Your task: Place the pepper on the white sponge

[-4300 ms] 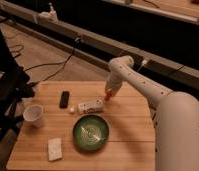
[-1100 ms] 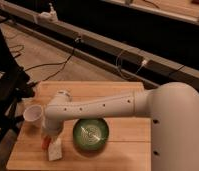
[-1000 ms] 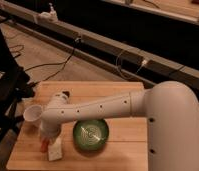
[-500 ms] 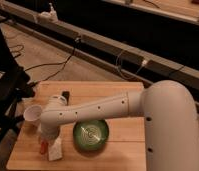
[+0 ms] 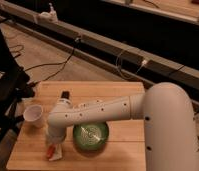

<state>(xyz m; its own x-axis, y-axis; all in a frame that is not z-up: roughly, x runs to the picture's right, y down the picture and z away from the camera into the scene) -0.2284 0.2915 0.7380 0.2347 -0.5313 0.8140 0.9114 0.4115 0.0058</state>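
Note:
My arm reaches from the right across the wooden table [image 5: 123,155] to its front left, and the gripper [image 5: 52,146] points down there. It is shut on the pepper [image 5: 51,151], a small red-orange piece showing at the gripper's tip. The pepper is right over the white sponge [image 5: 58,156], a small flat pad that pokes out beneath the gripper; whether the two touch is unclear. Most of the sponge is covered by the gripper.
A green plate [image 5: 91,135] lies just right of the gripper, partly under the arm. A white cup [image 5: 33,114] stands to the upper left. A small dark object [image 5: 65,94] lies near the far edge. A black chair [image 5: 5,85] stands beside the table's left side.
The gripper with the pepper has come down a little over the white sponge and now hides more of it. The cup and the plate have not moved.

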